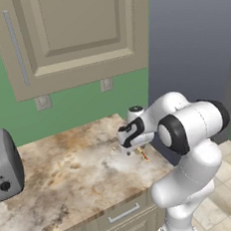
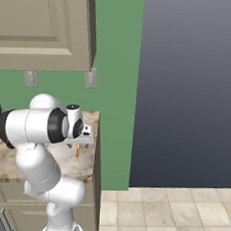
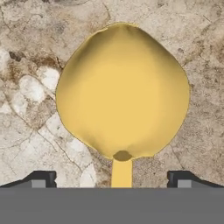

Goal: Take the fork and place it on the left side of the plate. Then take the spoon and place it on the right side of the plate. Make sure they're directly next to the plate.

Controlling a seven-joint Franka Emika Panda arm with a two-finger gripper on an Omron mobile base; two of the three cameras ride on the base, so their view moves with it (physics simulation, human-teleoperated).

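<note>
**Open gripper low over the spoon**

The two-finger gripper hangs spread wide above the spoon, a small utensil with a yellow bowl-shaped head and an orange handle. The spoon lies flat on the mottled beige stone countertop, its handle passing between the two dark fingertips, neither touching it. It sits near the countertop's right end, well apart from the grey toaster.
</note>
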